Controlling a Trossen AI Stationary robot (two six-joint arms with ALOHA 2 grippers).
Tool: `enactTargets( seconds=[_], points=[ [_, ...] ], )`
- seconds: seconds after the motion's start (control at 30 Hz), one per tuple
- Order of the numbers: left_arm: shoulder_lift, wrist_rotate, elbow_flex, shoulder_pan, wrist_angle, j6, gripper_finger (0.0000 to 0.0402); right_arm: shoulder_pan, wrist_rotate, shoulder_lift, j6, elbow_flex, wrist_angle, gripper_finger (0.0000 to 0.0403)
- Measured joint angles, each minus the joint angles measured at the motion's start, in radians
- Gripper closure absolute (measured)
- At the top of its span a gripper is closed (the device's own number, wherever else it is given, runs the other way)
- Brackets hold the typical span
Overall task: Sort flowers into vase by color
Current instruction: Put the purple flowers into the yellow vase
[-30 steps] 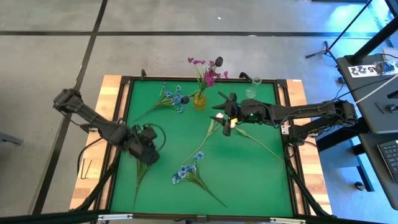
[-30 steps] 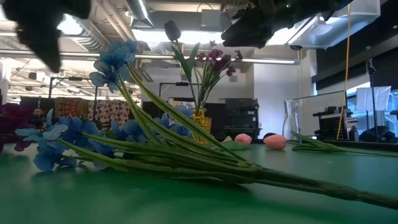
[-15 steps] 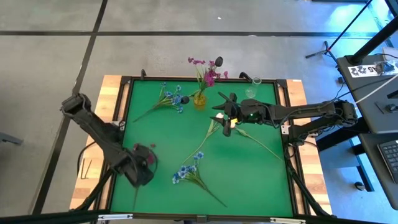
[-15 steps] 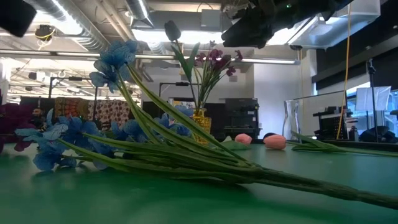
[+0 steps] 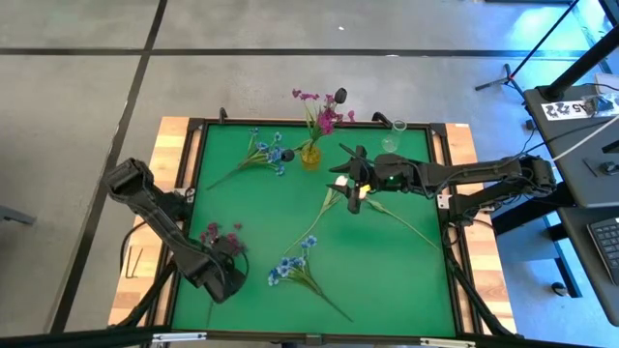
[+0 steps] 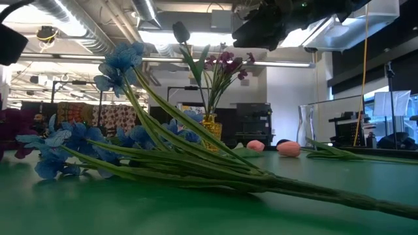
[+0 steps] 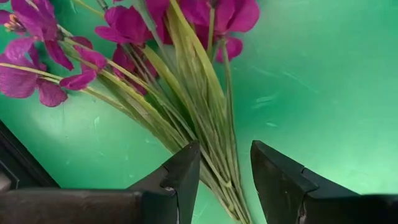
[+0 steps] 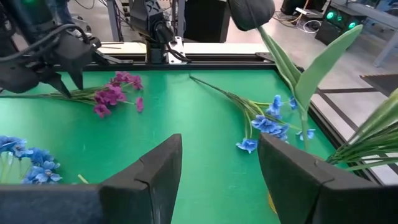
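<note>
Left end effector (image 7: 224, 171) poised low over the near-left of the green bench (image 5: 387, 261), fingers parted astride the stems of the magenta spray (image 7: 180, 99) lying flat there, nothing gripped yet. Best closed on the bunched stems, clear of the blooms, then lifted level. Right end effector (image 8: 217, 168) open, empty, waiting near mid-table beside the yellow vase (image 5: 309, 157).

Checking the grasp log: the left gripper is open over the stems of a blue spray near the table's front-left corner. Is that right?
Not quite: the spray is magenta, not blue. The left wrist view shows the left gripper open, its fingers either side of the magenta spray and its green stems; the high view places it near the table's front-left corner.
</note>
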Motion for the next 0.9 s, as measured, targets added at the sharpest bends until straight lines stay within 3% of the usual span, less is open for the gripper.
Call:
enactTargets(
  seconds=[0.23, 0.47, 0.67, 0.9],
  points=[
    [0.022, 0.029, -0.024, 0.008, -0.004, -0.012, 0.0264, 0.0, -0.012, 0.0, 0.019, 0.0, -0.008, 0.0194],
    [0.019, 0.164, -0.103, 0.03, 0.004, -0.011, 0.0264, 0.0, -0.012, 0.0, 0.029, 0.0, -0.022, 0.0194],
    [0.017, 0.178, -0.116, 0.058, 0.002, 0.092, 0.0267, 0.0, -0.002, 0.0, 0.031, 0.0, -0.036, 0.0194],
    [0.018, 0.175, -0.116, 0.107, -0.014, 0.183, 0.0329, 0.0, -0.001, 0.0, 0.031, 0.0, -0.036, 0.0194]
  ],
)
